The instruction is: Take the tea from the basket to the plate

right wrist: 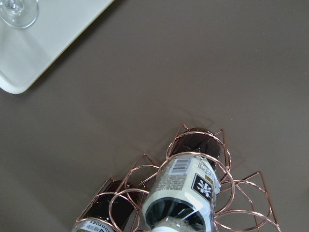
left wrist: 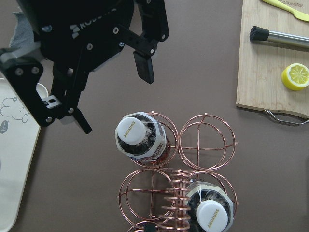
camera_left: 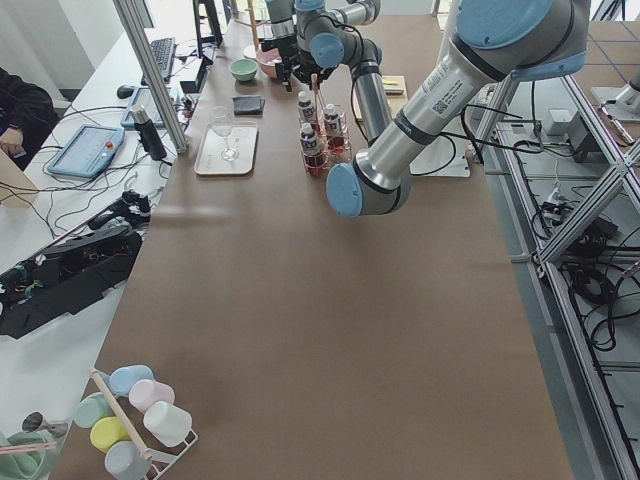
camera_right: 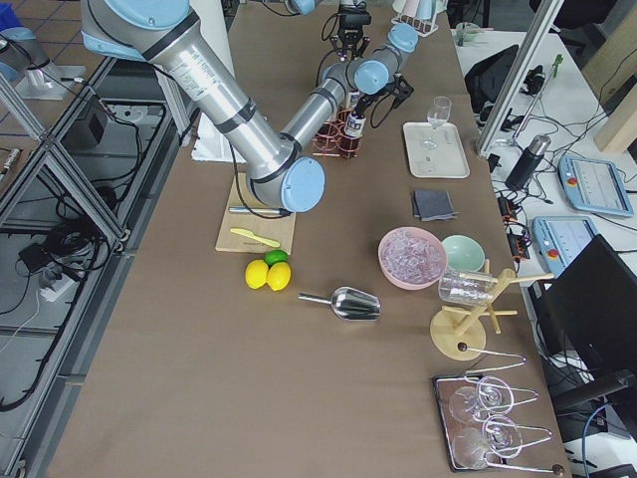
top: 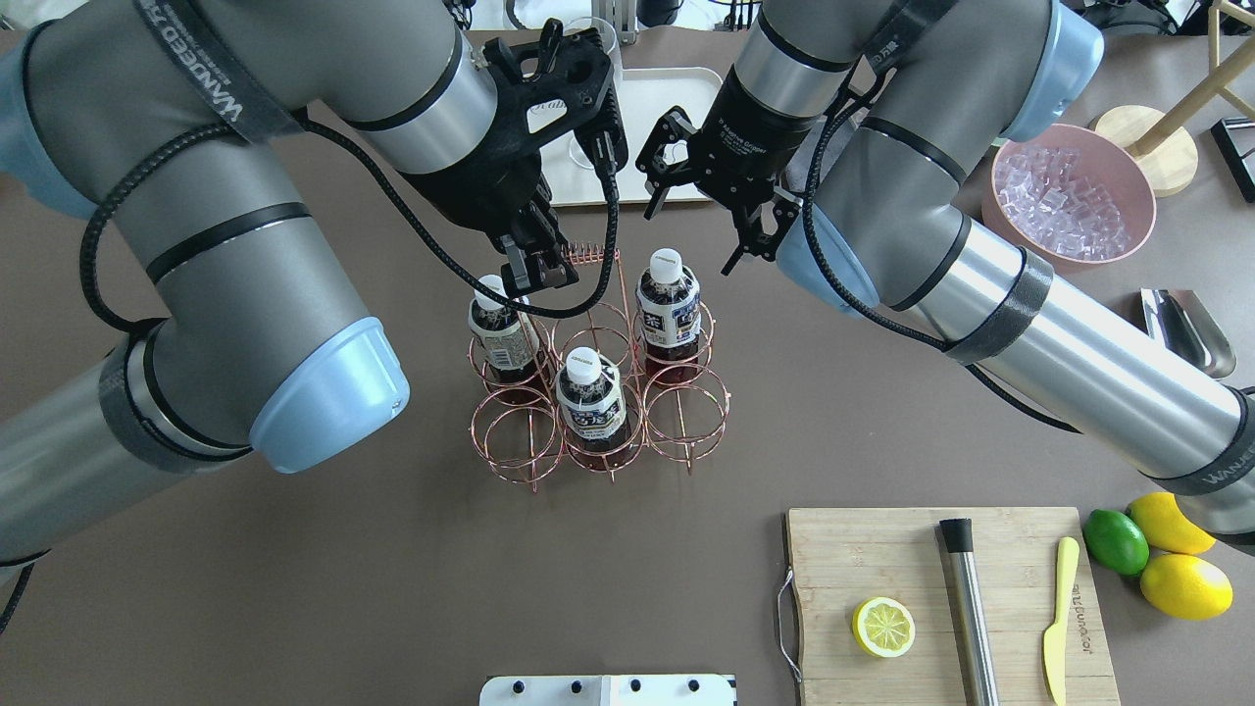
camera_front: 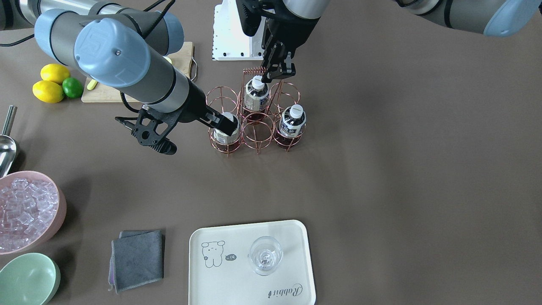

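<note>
Three tea bottles stand in a copper wire basket (camera_front: pixel 258 132). My right gripper (camera_front: pixel 225 123) is open and hangs just above the white cap of a far-row bottle (top: pixel 669 304). In the left wrist view its fingers (left wrist: pixel 144 68) are spread just beside that cap (left wrist: pixel 132 136). My left gripper (top: pixel 536 269) appears shut on the end of the basket's coil handle (top: pixel 588 255), above another bottle (top: pixel 502 333). The third bottle (top: pixel 588 397) is in the far row. The cream plate (camera_front: pixel 237 288) with the bear drawing lies beyond the basket and holds a wine glass (camera_front: pixel 265 255).
A wooden cutting board (top: pixel 1000 647) holds a lemon half (top: pixel 882 627), a steel muddler and a yellow knife. Lemons and a lime (top: pixel 1116 541) lie beside it. A pink ice bowl (camera_front: pixel 25 212), a steel scoop, a mint bowl (camera_front: pixel 27 279) and a grey cloth (camera_front: pixel 137 259) lie near the plate.
</note>
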`<state>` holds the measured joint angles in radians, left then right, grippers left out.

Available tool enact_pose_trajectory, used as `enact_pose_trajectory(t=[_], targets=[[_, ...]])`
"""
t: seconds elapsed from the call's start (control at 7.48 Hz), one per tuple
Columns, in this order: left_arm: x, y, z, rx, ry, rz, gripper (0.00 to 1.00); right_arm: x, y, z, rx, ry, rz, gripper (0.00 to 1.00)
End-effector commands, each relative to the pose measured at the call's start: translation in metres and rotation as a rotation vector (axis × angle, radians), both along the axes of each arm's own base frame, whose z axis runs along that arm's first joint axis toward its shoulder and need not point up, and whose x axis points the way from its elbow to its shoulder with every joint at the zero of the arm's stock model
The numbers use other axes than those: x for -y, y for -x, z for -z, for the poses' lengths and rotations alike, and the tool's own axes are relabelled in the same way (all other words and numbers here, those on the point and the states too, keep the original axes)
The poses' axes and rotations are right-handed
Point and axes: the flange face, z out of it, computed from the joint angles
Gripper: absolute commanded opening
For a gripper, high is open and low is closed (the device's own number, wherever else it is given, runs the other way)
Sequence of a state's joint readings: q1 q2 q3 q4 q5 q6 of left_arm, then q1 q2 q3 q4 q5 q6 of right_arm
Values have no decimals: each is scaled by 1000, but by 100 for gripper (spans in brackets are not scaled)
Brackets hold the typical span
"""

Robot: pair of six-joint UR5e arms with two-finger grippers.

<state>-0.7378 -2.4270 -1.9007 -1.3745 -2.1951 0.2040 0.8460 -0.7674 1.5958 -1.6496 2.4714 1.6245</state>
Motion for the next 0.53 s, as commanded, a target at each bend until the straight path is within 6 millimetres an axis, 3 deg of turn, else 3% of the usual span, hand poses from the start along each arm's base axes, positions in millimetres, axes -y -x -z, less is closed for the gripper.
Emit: enact_pose_trajectory(t=[0.0,0.27,0.4], targets=[[-1,1,0,-2,-2,0,0,-11,13,4,-2,2,14,79],[-1,2,0,-2,-2,0,0,-17,23,5,-7,16,20,75],[-1,2,0,-2,-2,0,0,-18,25,5,-9,14,21,68]])
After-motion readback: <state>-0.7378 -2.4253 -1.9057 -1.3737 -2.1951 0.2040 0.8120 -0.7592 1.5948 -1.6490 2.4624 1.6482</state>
